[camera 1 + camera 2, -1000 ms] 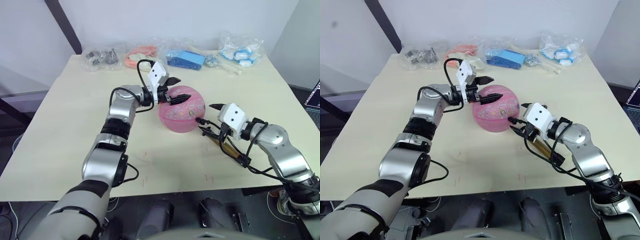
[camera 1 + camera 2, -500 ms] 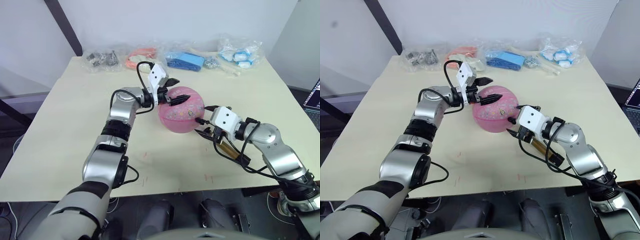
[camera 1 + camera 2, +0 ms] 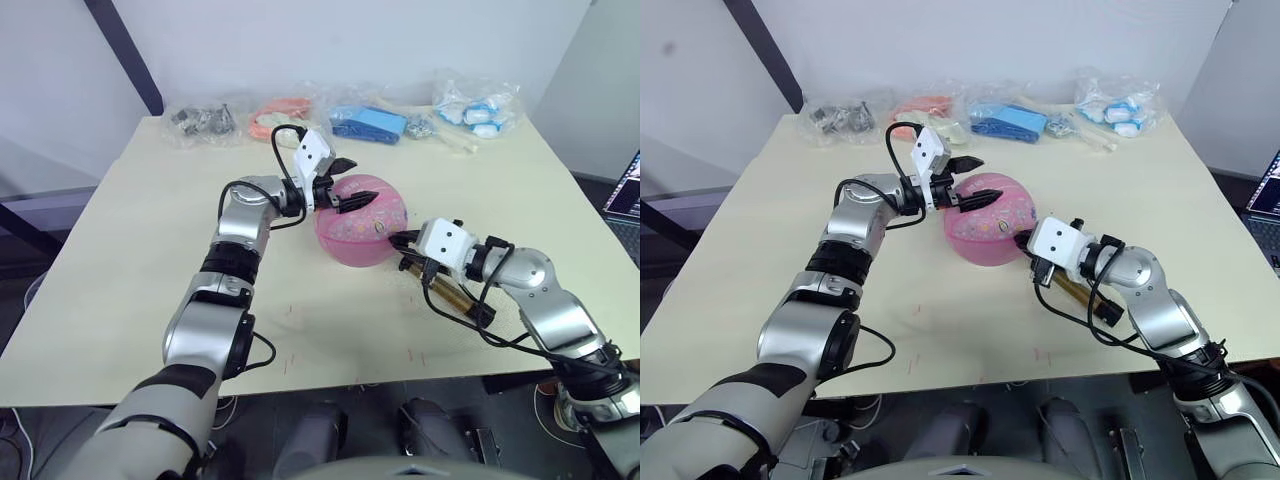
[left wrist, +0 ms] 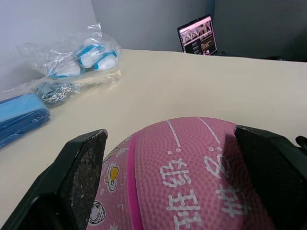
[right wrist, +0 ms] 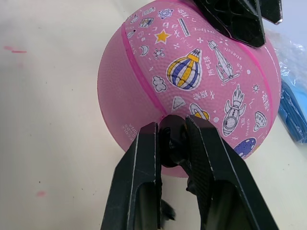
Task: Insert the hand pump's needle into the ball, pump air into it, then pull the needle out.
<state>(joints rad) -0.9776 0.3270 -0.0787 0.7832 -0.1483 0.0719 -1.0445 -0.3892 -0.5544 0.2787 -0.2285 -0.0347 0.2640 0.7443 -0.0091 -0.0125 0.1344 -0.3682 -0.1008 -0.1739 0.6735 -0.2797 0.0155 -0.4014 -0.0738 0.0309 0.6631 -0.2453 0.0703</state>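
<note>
The right gripper (image 5: 171, 143) is clenched on the small black fitting of the needle (image 5: 173, 146), pressed against the side of the ball (image 3: 362, 220) — a pebbled pink rubber sphere printed with cartoons, mid-table. The left gripper (image 3: 345, 185) spreads wide, its textured black fingers (image 4: 82, 167) straddling the ball's upper left side, while the bronze hand pump (image 3: 452, 295) lies on the table under the right arm.

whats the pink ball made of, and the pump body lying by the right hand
The ball looks like rubber: a matte, finely pebbled skin with darker pink seams and printed cartoon marks. The hand pump body looks like metal, a bronze-gold tube with a slight sheen, though coated plastic can't be ruled out.
</note>
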